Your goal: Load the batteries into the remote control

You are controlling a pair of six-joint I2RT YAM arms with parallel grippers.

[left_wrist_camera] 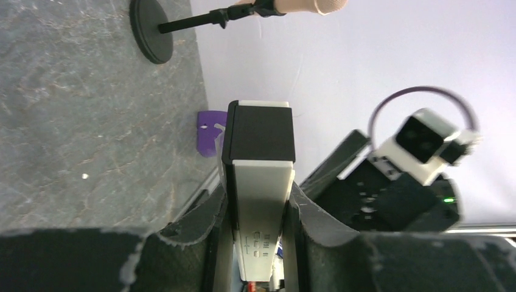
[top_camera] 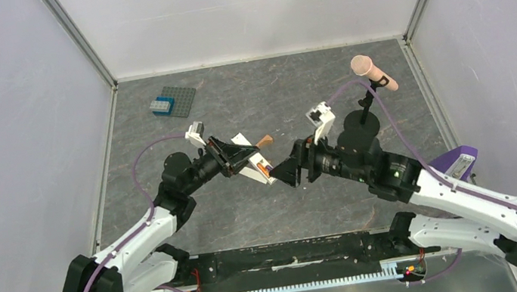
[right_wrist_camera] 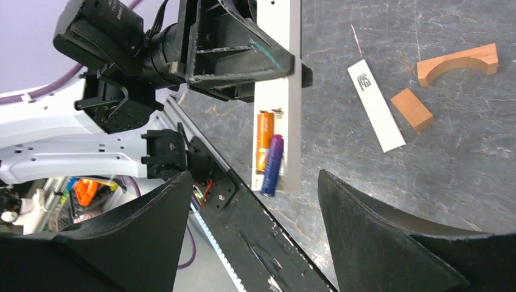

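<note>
The remote control point(right_wrist_camera: 278, 103), up-and-down mid-frame, is gripped by the left gripper point(left_wrist_camera: 260, 207), its batteries point(right_wrist_camera: 264, 140) faced closely by the open right gripper point(right_wrist_camera: 251, 179)

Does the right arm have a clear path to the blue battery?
Likely yes: the open right gripper faces the blue battery, nothing between; the left gripper grips the remote farther up.

batteries point(right_wrist_camera: 264, 141) 2 (orange 1, dark blue 1), remote control point(right_wrist_camera: 281, 128) 1, loose white strip point(right_wrist_camera: 376, 104) 1, wooden blocks point(right_wrist_camera: 457, 62) 2, grey studded plate point(top_camera: 178, 96) 1, blue brick point(top_camera: 160, 106) 1, microphone on stand point(top_camera: 373, 72) 1
</note>
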